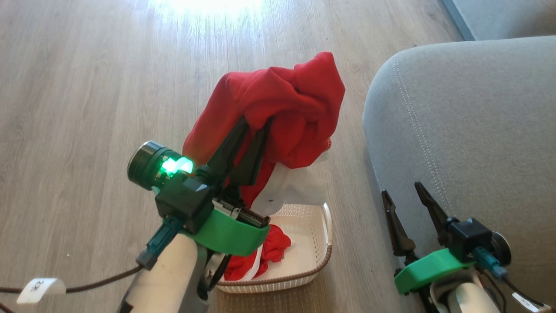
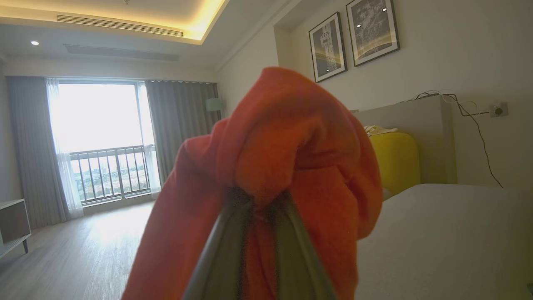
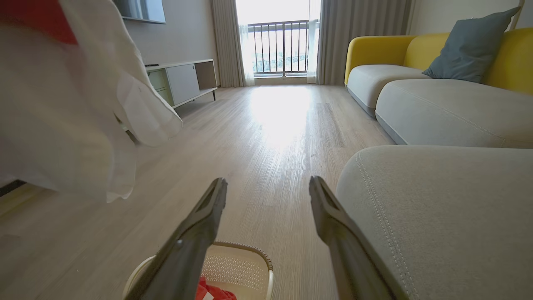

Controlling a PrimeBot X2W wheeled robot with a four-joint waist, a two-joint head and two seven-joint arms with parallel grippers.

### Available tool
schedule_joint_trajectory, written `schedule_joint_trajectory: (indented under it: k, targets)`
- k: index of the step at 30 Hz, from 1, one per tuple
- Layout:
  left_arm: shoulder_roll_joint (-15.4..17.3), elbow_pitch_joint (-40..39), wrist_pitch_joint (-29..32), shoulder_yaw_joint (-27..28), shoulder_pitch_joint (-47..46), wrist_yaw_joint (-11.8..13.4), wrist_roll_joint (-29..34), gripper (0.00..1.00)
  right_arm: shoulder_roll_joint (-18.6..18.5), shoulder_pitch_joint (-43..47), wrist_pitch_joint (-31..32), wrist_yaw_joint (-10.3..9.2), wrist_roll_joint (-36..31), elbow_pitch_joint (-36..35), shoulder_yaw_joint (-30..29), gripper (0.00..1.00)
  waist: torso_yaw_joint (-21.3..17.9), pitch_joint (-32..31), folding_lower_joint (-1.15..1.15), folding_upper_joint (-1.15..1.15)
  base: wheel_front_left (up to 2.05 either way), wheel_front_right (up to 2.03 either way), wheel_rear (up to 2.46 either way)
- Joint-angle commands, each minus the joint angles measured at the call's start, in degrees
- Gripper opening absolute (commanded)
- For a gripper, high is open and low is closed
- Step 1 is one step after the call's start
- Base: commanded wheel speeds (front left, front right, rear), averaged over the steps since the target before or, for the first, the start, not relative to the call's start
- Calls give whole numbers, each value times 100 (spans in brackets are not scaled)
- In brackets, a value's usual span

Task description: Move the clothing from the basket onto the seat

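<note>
A red garment [image 1: 282,100] hangs bunched in the air directly above the basket [image 1: 319,256], lifted clear of its rim. The left gripper [image 1: 257,126] has its two dark fingers pressed together on a fold of this cloth, which drapes over the fingertips and down both sides of them. In the left wrist view the same red cloth [image 2: 283,137] wraps round the closed fingers [image 2: 225,250]. The garment's white lining [image 1: 291,184] trails from its underside towards the basket's far edge (whether it touches the rim cannot be told).

The basket stands on the wood floor [image 1: 87,87], its perforated cream walls and brown woven rim showing on the side towards the seat. Inside it lies a second red garment [image 1: 273,250] with a strip of white trim, crumpled against the side away from the seat and partly hidden under the left arm; the rest of the basket's bottom is bare.

The grey seat [image 1: 469,121] is just beside the basket, on the robot's right of it, with a strip of floor between them. The right gripper [image 1: 401,189] hovers over the seat's near edge, to the right of the basket, its fingers spread wide apart with nothing between them. In the right wrist view the basket [image 3: 245,266] sits below those fingers.
</note>
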Motion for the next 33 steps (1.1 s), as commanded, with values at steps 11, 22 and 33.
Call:
schedule_joint_trajectory:
  k: [11,22,33]
  targets:
    - [22,-111,-24,221,-252,-2,-13,0,-885,-377,-37,-1,47,-1586,1830,100,-60,105,0,0,0,0,0]
    - [22,64,-24,112,-217,-90,7,0,-1162,-501,-37,-1,-86,-2027,2098,100,-29,119,0,0,0,0,0]
    - [22,267,-24,-411,-147,-284,40,0,-1058,-592,-37,-1,-168,-1796,2079,100,54,94,0,0,0,0,0]
